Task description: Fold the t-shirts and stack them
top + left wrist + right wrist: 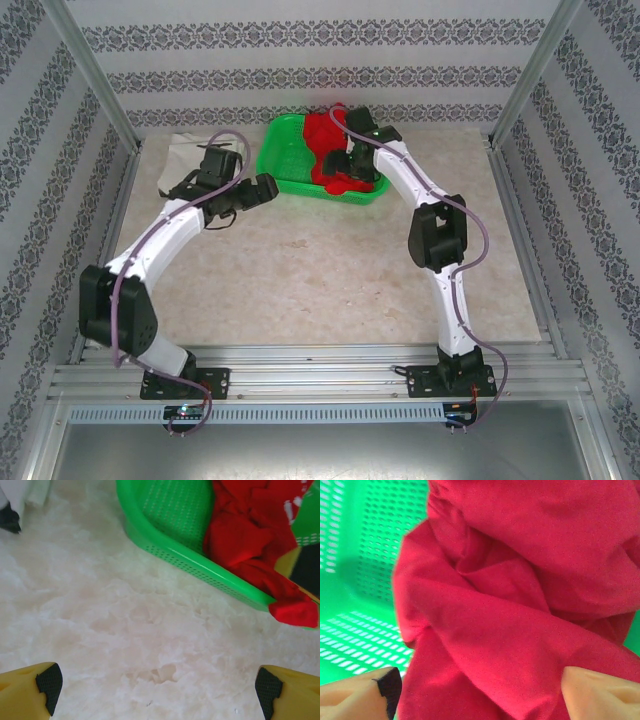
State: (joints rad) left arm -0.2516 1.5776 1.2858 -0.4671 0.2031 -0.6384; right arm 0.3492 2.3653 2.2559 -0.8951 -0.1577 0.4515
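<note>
The red t-shirt [322, 140] lies crumpled in the green mesh basket [276, 152] at the back of the table, one corner hanging over the front rim [295, 612]. My right gripper [345, 165] is down in the basket. In the right wrist view its fingers [387, 685] stand apart on either side of a thick fold of the red t-shirt [520, 580]; my right gripper [480, 685] is not clamped. The white t-shirt [186, 152] lies flat at the back left. My left gripper [266, 190] hovers open over bare table, left of the basket, nothing between its pads [49, 682].
The basket's near wall [165, 555] runs diagonally just ahead of the left gripper [157, 685]. The white t-shirt's edge [20, 492] shows at the left wrist view's top left. Patterned walls and metal posts enclose the table; bare marble-look tabletop [320, 270] spans the middle and front.
</note>
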